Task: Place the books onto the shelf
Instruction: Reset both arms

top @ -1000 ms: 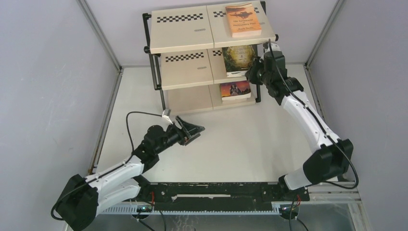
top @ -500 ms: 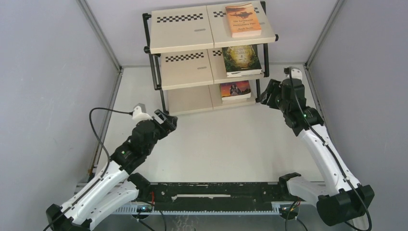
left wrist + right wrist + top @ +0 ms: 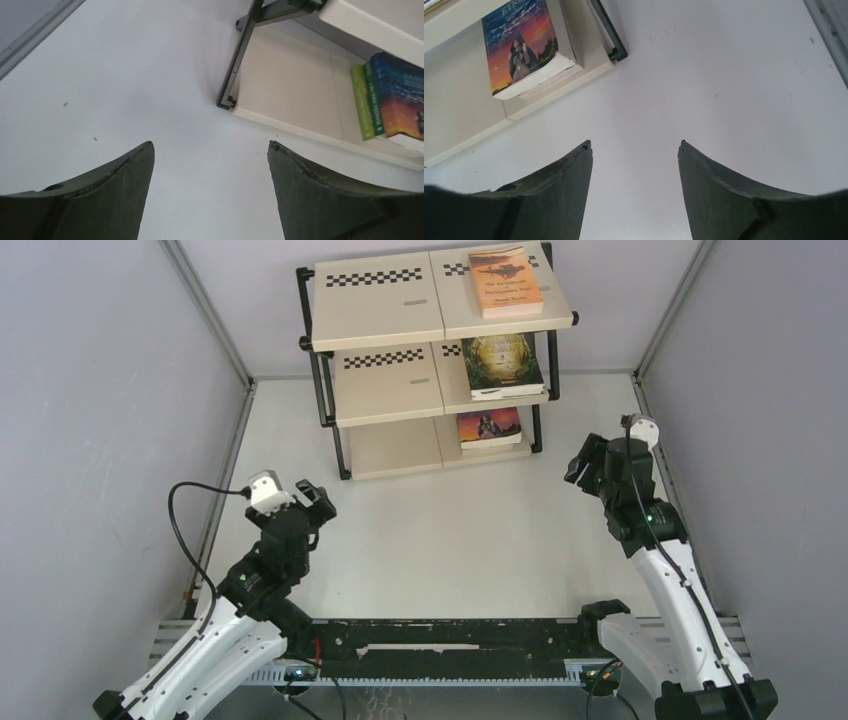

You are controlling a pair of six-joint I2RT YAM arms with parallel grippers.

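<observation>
The bottom books (image 3: pixel 489 428) sat half hidden under the shelf (image 3: pixel 380 300) board; others lay on its middle and top tiers. Both the left claw (image 3: pixel 211 146) and right claw (image 3: pixel 634 143) gaped empty over the white tabletop (image 3: pixel 470 530), between grey walls (image 3: pixel 100 390).

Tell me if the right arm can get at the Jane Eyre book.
Probably yes: the right gripper is open, and only bare table lies between it and the book.
</observation>
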